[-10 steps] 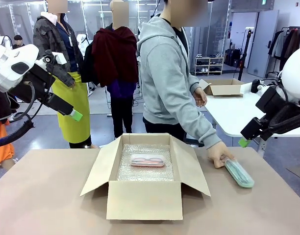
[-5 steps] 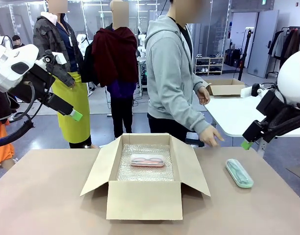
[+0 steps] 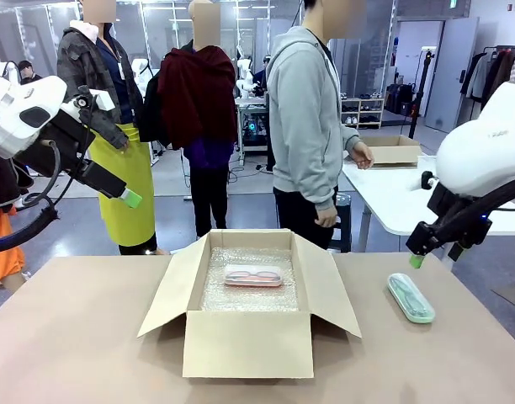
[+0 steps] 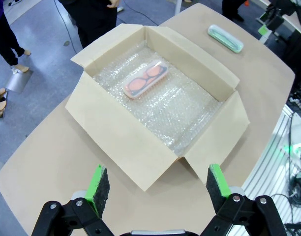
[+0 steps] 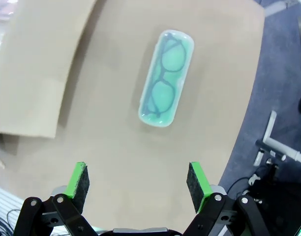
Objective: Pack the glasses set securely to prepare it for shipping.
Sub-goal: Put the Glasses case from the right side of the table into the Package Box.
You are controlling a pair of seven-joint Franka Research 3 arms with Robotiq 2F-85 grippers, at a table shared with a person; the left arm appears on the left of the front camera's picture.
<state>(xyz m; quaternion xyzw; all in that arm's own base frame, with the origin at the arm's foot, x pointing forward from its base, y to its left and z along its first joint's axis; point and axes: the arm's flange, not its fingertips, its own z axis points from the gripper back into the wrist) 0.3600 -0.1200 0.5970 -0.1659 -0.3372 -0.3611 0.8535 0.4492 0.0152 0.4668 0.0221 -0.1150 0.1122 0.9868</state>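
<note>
Right pincer (image 5: pixel 137 169): my right pincer is wide open and holds nothing. It hangs over the mint green, round-ended glasses case (image 5: pixel 166 78).
Left pincer (image 4: pixel 156 172): wide open too, and empty. It is high up, looking down at the big brown cardboard box (image 4: pixel 126 142).
Green case: it lies flat on the tan bench (image 3: pixel 72 337), beside the box's right flap, not touching it.
Pink case (image 4: pixel 145 79): this pale pink, see-through glasses case lies flat on the bubble wrap (image 4: pixel 190 108) inside the box.
Job left: I think the green case has to go in the box next.
Slip: the case is flat and smooth. If I pinch it crooked or too near one end, it may pop out.
Push: if one finger lands on top, I may shove the case toward the bench edge close by.
Bump: if I carry it low, I may hit the flap and move the box.
Drop: if I let go too high, it may knock the pink case.
</note>
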